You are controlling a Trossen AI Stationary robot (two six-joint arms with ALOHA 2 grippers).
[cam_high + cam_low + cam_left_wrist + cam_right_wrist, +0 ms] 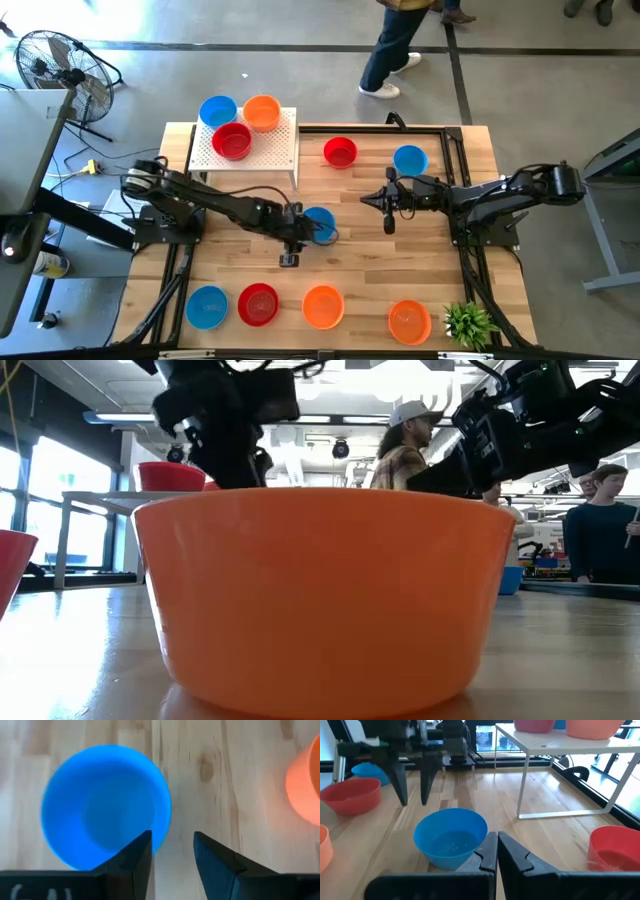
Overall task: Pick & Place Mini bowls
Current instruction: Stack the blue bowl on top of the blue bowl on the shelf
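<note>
A blue mini bowl [320, 225] stands upright on the wooden table [370, 280] near its middle. My left gripper [291, 252] hangs open beside the bowl's left rim, fingers pointing down. In the left wrist view the bowl [105, 807] lies past one fingertip [135, 855], with bare wood between the two fingers. My right gripper [388, 205] is shut, to the right of this bowl [451, 837], and holds nothing. On the white stand [270, 155] at the far left sit blue [217, 110], orange [262, 112] and red [232, 141] bowls.
A red bowl [340, 152] and a blue bowl [410, 160] stand at the far side. Along the near edge stand blue [207, 306], red [258, 304] and two orange bowls [323, 306], [410, 320], and a green plant [468, 322]. People stand beyond the table.
</note>
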